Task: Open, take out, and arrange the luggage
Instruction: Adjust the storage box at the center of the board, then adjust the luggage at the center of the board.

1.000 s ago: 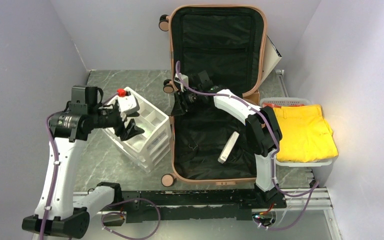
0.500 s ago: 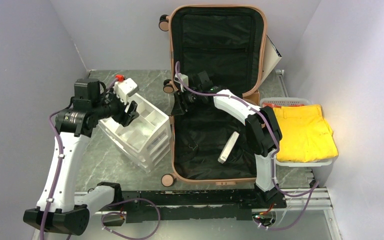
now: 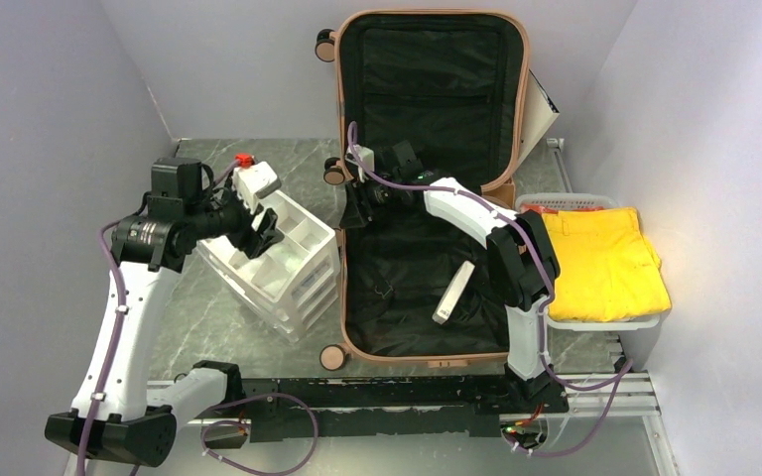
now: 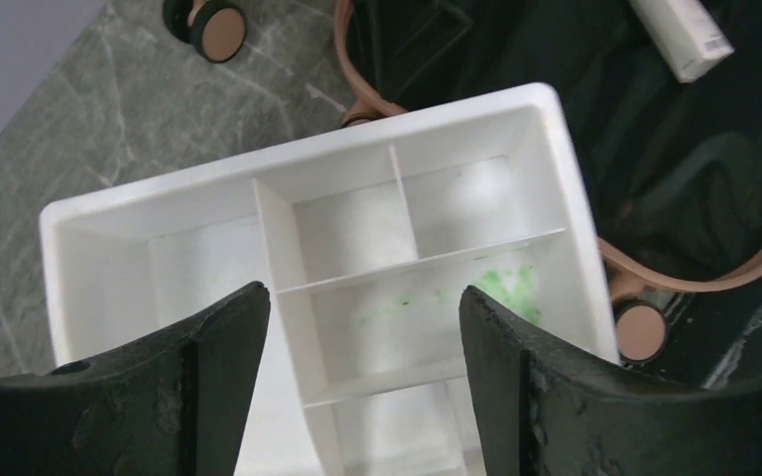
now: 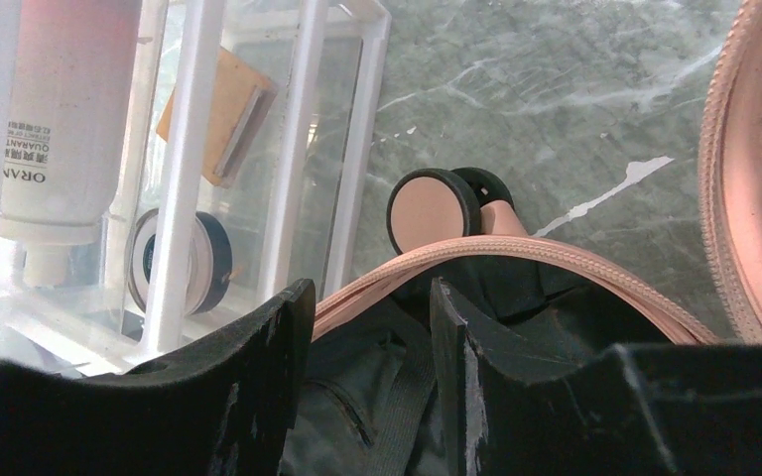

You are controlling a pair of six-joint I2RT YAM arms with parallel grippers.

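Note:
The salmon-pink luggage [image 3: 341, 297] lies open, its lid [image 3: 427, 89] leaning on the back wall and its black lining showing. A white flat box [image 3: 453, 292] lies inside the base. My right gripper [image 3: 356, 205] is at the base's left rim near the hinge. In the right wrist view its gripper [image 5: 369, 288] is open, with the pink rim [image 5: 556, 260] and a black lining strap [image 5: 402, 397] between the jaws. My left gripper [image 3: 265, 231] is open and empty above the white drawer organizer [image 3: 288, 268]. It also shows in the left wrist view [image 4: 362, 297].
A white basket [image 3: 595, 323] holding yellow folded clothes [image 3: 603, 263] stands right of the luggage. The organizer's drawers hold a bottle [image 5: 69, 119], a tape roll [image 5: 174, 260] and an orange-tan item [image 5: 220, 119]. A luggage wheel [image 5: 435, 208] sits by the rim. Walls close in on both sides.
My left gripper moved a little further back over the organizer's top. The right arm and the luggage have not moved.

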